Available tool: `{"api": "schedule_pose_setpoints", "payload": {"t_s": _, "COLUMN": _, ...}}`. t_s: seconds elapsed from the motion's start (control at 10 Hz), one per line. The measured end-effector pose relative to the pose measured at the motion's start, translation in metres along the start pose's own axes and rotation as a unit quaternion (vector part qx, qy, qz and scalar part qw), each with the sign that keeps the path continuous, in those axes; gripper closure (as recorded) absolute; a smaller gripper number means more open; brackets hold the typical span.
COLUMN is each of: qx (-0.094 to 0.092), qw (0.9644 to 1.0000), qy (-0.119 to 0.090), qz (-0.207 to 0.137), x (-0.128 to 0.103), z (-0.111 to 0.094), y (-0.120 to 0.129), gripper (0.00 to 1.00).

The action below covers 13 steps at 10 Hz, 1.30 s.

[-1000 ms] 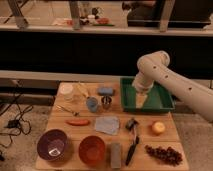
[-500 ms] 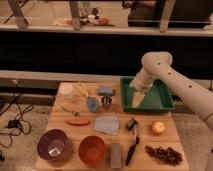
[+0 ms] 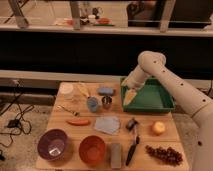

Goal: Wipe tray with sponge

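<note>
The green tray (image 3: 156, 96) lies at the back right of the wooden table. The sponge (image 3: 105, 91), a small blue-grey block, lies on the table just left of the tray, near the back edge. My gripper (image 3: 129, 96) points down over the tray's left rim, between the tray and the sponge. It is a short way right of the sponge and not touching it. The white arm reaches in from the right, above the tray. Nothing shows in the gripper.
A blue cup (image 3: 92, 104) and a metal cup (image 3: 106, 101) stand in front of the sponge. A grey-blue cloth (image 3: 107, 125), black brush (image 3: 132, 141), orange fruit (image 3: 159, 128), grapes (image 3: 164, 154), purple bowl (image 3: 53, 145), orange bowl (image 3: 92, 149) and grey block (image 3: 115, 155) fill the front.
My gripper has moved left, from over the tray's middle to its left rim, closer to the sponge. The objects on the table have not moved.
</note>
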State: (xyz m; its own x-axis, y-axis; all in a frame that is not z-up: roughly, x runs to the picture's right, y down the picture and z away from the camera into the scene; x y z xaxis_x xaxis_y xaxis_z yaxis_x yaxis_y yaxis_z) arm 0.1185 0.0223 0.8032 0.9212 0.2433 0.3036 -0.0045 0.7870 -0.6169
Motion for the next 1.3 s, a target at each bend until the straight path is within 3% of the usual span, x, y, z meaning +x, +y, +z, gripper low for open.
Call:
{"api": "schedule_pose_setpoints", "payload": {"t_s": 0.5, "qx": -0.001, "qw": 1.0000, "qy": -0.001, "qz": 0.000, "x": -0.001, "z": 0.004, "y": -0.001, "gripper": 0.20}}
{"api": "schedule_pose_setpoints", "payload": {"t_s": 0.9, "qx": -0.005, "qw": 0.9998, "qy": -0.013, "qz": -0.014, "x": -0.041, "z": 0.036, "y": -0.019, "gripper": 0.20}}
{"api": "schedule_pose_setpoints", "payload": {"t_s": 1.3, "qx": -0.001, "qw": 0.9992, "qy": -0.025, "qz": -0.030, "x": -0.062, "z": 0.048, "y": -0.039, "gripper": 0.20}}
